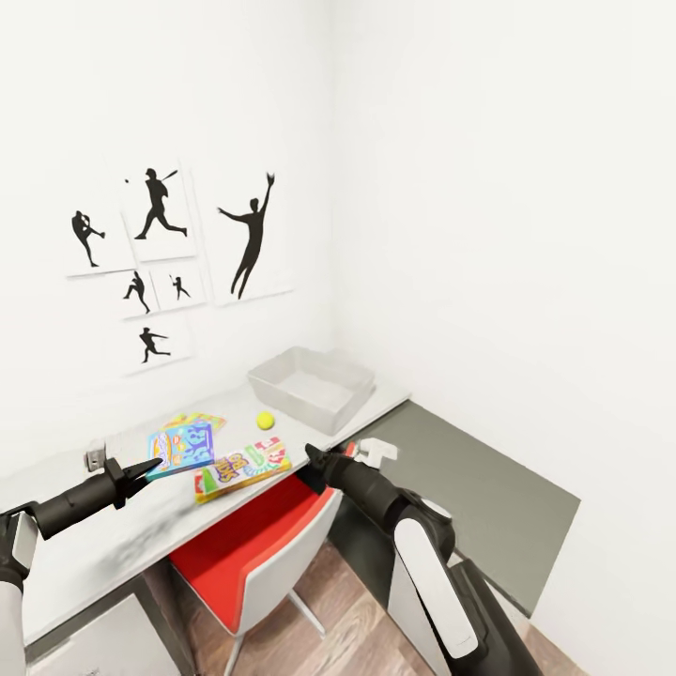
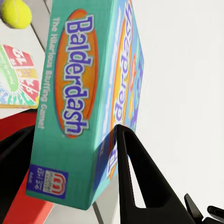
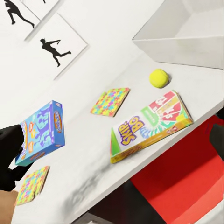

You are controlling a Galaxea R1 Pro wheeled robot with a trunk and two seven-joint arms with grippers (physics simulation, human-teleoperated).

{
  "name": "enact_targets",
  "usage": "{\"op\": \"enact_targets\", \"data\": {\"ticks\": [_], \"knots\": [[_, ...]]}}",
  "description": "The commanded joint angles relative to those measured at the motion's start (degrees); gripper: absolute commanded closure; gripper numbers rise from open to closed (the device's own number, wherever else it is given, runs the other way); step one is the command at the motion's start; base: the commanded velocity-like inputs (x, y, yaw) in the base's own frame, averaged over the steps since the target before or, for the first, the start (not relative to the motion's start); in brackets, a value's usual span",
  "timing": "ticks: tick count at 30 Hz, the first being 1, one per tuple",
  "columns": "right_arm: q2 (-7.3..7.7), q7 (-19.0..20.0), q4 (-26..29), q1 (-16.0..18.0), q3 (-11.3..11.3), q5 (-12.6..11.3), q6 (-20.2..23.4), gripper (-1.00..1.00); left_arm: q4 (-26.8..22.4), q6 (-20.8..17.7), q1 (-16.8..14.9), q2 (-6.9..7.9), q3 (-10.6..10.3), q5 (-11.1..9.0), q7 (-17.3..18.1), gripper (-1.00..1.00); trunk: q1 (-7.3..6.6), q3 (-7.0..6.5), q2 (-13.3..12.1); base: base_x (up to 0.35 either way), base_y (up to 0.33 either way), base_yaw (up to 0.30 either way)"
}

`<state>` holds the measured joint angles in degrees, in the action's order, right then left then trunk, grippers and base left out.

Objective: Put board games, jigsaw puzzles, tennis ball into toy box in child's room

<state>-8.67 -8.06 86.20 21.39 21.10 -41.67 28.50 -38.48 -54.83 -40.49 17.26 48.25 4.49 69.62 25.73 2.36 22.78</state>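
My left gripper (image 1: 143, 472) is shut on one end of the teal Balderdash board game (image 1: 182, 447), holding it just above the white table (image 1: 84, 554). In the left wrist view the box (image 2: 79, 102) sits between both black fingers (image 2: 135, 177). The Skip-Bo board game (image 1: 242, 467) lies flat near the table's front edge, with the yellow tennis ball (image 1: 266, 420) behind it. One colourful jigsaw puzzle (image 1: 199, 421) lies behind the held box, another (image 3: 30, 184) lies below it. The empty grey toy box (image 1: 312, 385) stands at the table's far right end. My right gripper (image 1: 314, 459) hovers open beside the Skip-Bo box.
A red and white chair (image 1: 253, 549) is pushed under the table in front of me. A small white part of my left wrist shows at the left. White walls with silhouette pictures (image 1: 160, 216) close off the back and right. A dark grey mat (image 1: 479, 488) covers the floor at the right.
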Motion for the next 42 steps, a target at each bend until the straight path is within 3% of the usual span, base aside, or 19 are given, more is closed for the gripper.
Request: {"op": "enact_targets", "data": {"ticks": [1,8,26,42], "knots": [[0.0,-0.6,0.1,0.1,0.0,-0.6,0.2,-1.0,0.0,-0.6,-0.1,-0.03,0.3,0.3,0.4,1.0,0.05,0.11,0.1,0.108,-0.058,0.279],[0.05,-0.6,0.1,0.1,-0.2,-0.6,0.2,-1.0,0.0,-0.5,-0.1,-0.09,0.3,0.3,0.3,1.0,0.05,0.01,0.1,0.105,-0.09,0.228],[0.06,-0.6,0.3,0.0,-0.2,-0.6,0.2,-1.0,0.0,-0.5,-0.1,-0.13,0.3,0.3,0.3,1.0,0.05,0.0,0.1,0.073,-0.039,0.008],[0.06,-0.6,0.2,0.0,-0.2,-0.6,0.2,-1.0,0.0,-0.5,-0.1,-0.21,0.3,0.3,0.3,1.0,0.05,0.0,0.1,0.039,0.011,0.098]]}}
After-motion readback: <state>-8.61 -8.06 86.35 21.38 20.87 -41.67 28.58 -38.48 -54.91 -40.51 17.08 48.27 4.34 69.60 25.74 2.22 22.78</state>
